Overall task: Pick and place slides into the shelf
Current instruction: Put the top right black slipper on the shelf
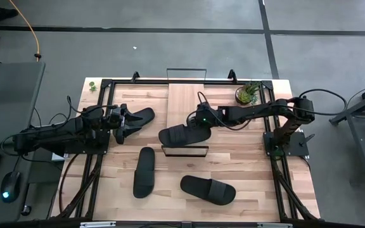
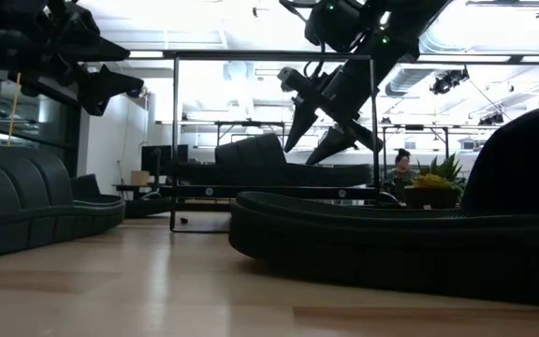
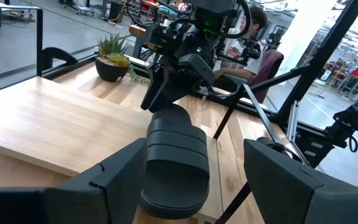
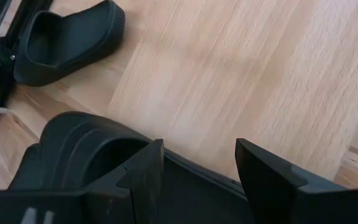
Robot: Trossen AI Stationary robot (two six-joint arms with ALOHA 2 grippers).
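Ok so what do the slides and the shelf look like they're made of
The slides: matte black, one moulded piece with a ribbed strap, likely foam or rubber. The shelf: pale wood plank with visible grain, probably unvarnished, held in a thin black frame, apparently metal.

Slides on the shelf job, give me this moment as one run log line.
left gripper: open, by far-left slide | right gripper: open, over centre slide | two slides near the table's front edge

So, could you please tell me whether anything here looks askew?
Nothing is damaged. The four slides lie at mismatched angles: one by the left gripper, one below the right gripper, two loose.
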